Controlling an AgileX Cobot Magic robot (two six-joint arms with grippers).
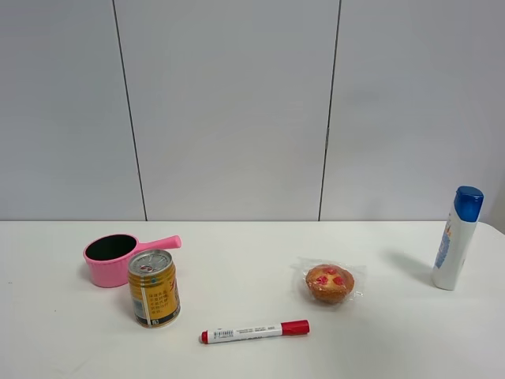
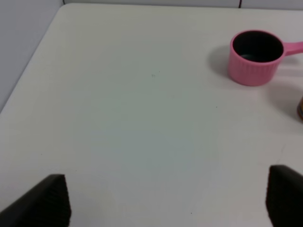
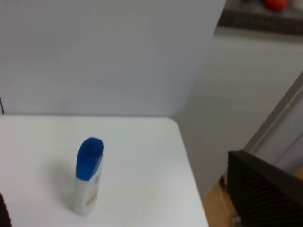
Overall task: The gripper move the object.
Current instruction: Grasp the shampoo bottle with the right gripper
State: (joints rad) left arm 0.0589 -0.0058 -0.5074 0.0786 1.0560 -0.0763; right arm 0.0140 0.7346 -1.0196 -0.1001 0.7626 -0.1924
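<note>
The object, a tall slim white bottle (image 1: 456, 241) with a blue cap, stands upright at the far right of the white table (image 1: 252, 253), close to its right edge. It also shows in the right wrist view (image 3: 88, 177), upright near the table's corner. My right gripper (image 3: 135, 203) is open and empty, back from the bottle and apart from it. My left gripper (image 2: 165, 198) is open and empty over bare table at the left side. Neither gripper shows in the exterior high view.
A pink pot (image 1: 114, 259) with a handle stands at the left, also in the left wrist view (image 2: 255, 56). A gold can (image 1: 154, 288) stands in front of it. A red-capped white marker (image 1: 254, 331) lies at front centre. A wrapped muffin (image 1: 330, 283) sits right of centre.
</note>
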